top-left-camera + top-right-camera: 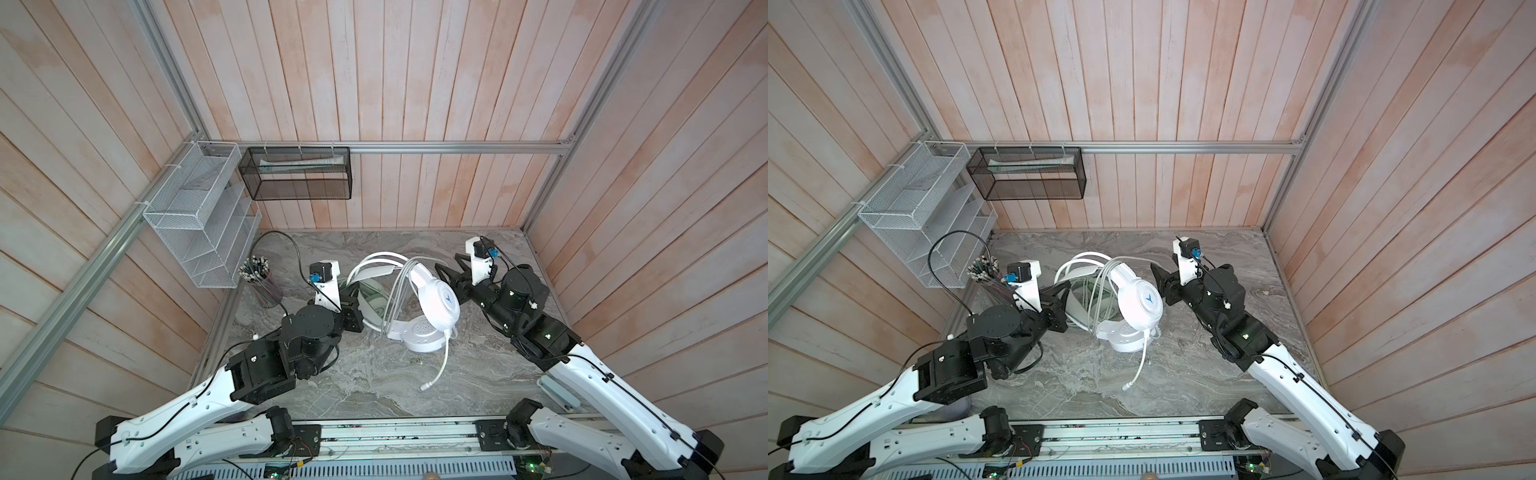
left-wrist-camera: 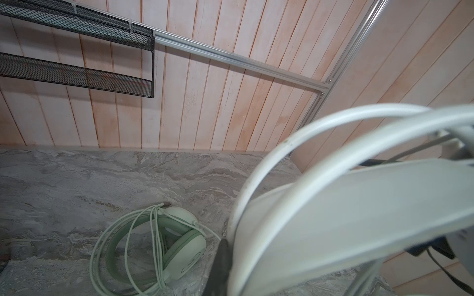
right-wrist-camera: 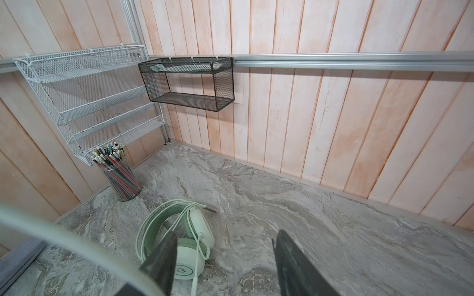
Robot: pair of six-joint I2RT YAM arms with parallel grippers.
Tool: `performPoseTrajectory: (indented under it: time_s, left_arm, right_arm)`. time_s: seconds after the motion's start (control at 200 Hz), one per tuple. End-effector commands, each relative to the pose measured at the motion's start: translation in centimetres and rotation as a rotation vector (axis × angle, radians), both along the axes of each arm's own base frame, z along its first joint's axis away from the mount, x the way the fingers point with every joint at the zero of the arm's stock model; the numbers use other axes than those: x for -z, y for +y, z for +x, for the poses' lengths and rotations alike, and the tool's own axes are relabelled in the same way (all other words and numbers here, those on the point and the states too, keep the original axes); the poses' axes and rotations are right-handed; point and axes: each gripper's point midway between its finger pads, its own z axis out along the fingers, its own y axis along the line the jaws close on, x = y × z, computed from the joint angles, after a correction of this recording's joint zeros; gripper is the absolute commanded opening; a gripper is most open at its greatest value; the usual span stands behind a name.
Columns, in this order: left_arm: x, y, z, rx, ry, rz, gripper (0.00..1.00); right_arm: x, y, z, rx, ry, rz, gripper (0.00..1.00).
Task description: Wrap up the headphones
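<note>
White headset [image 1: 438,305] is held above the desk [image 1: 374,374] by my left tool in both top views, my arms bent inward either side, fingertips of the left tool [image 1: 1063,299] hidden. Left wrist: its blurred headband [image 2: 359,205] fills the closed tool; mint headset [image 2: 184,246] lies beyond. Right wrist: right tool [image 3: 223,261] gapes empty over the mint one.

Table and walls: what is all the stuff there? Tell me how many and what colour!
white headset: one, white, above the middle of the table, mic boom toward the front
green headset: one, mint, left of the white one, cable looped over it
pencil cup: one, clear, coloured pencils inside, table's far left corner
wire rack: one, white, left wall
mesh basket: one, black, back wall
table: one, grey marble, under everything
left tool: one, black, shut on the white headset's band
right tool: one, black, open, empty
</note>
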Motion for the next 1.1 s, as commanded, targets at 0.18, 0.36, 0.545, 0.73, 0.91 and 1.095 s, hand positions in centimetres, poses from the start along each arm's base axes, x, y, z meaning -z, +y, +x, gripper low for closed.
performPoseTrajectory:
  time_s: [0.18, 0.36, 0.545, 0.73, 0.91, 1.095]
  left_arm:
    - [-3.6, 0.6, -0.5, 0.032, -0.015, -0.155, 0.00]
    - [-3.3, 1.0, 0.0, 0.036, 0.017, -0.173, 0.00]
    - [-3.4, 0.9, 0.1, 0.063, 0.043, -0.204, 0.00]
    - [-3.8, 0.3, -0.1, 0.093, 0.054, -0.216, 0.00]
    - [-4.0, -0.1, -0.2, 0.117, 0.070, -0.228, 0.00]
    - [-4.5, -0.1, -0.4, 0.127, 0.071, -0.253, 0.00]
  right_arm:
    - [-1.8, -4.1, 0.1, 0.191, -0.006, 0.096, 0.75]
    - [-2.1, -1.4, -1.3, 0.016, 0.026, 0.098, 0.80]
    - [-1.0, -0.7, -2.0, -0.037, 0.053, 0.106, 0.82]
    - [1.2, 1.2, -2.9, -0.155, 0.101, 0.084, 0.83]
    - [2.5, 1.3, -2.7, -0.149, 0.120, 0.066, 0.83]
    - [3.5, 2.4, -3.9, -0.245, 0.134, 0.078, 0.84]
